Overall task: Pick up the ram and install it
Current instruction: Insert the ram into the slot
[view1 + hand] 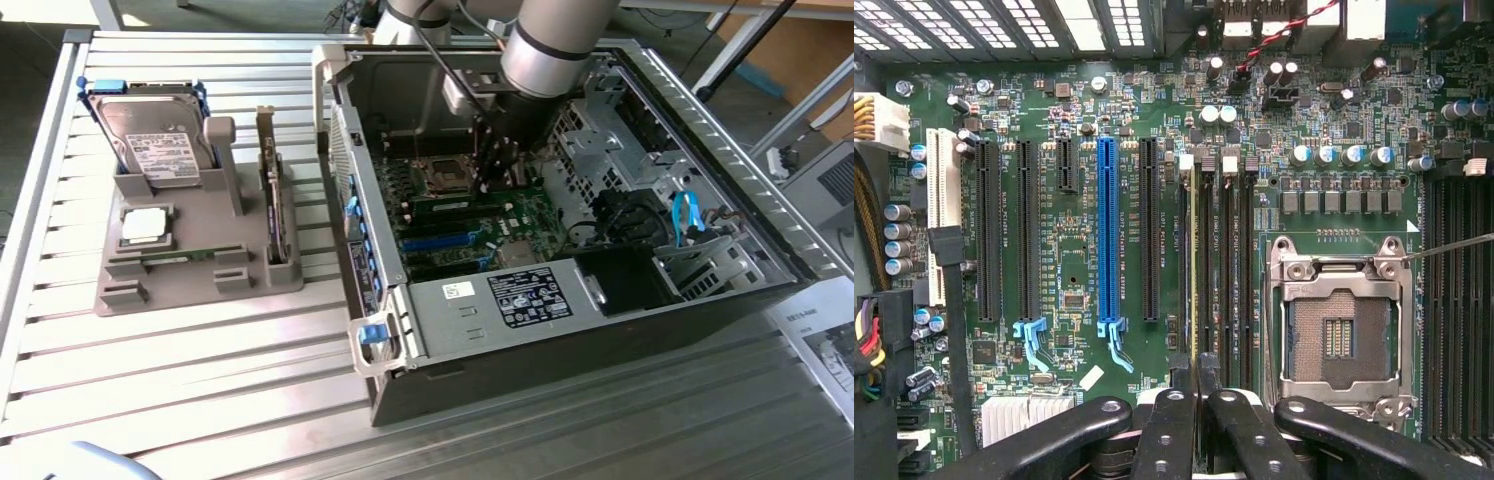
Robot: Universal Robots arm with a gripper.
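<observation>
My gripper [1195, 372] is shut, and a thin green strip, the ram [1196, 260], runs edge-on from between its black fingertips [1180, 400]. The ram lies along one of the black memory slots [1226, 260], next to the open processor socket [1341, 325]; I cannot tell how deep it sits. In the exterior view the arm reaches down into the open computer case [694, 120], with the gripper [501, 170] just above the green motherboard [527, 215], beside the socket [441, 178].
A grey parts tray [174, 290] on the slatted table at the exterior view's left holds a hard drive [158, 140], a silver processor [144, 225] and an upright expansion card [274, 200]. Card slots, one of them blue [1106, 230], lie beside the memory slots. Drive cages and cables crowd the case's right side.
</observation>
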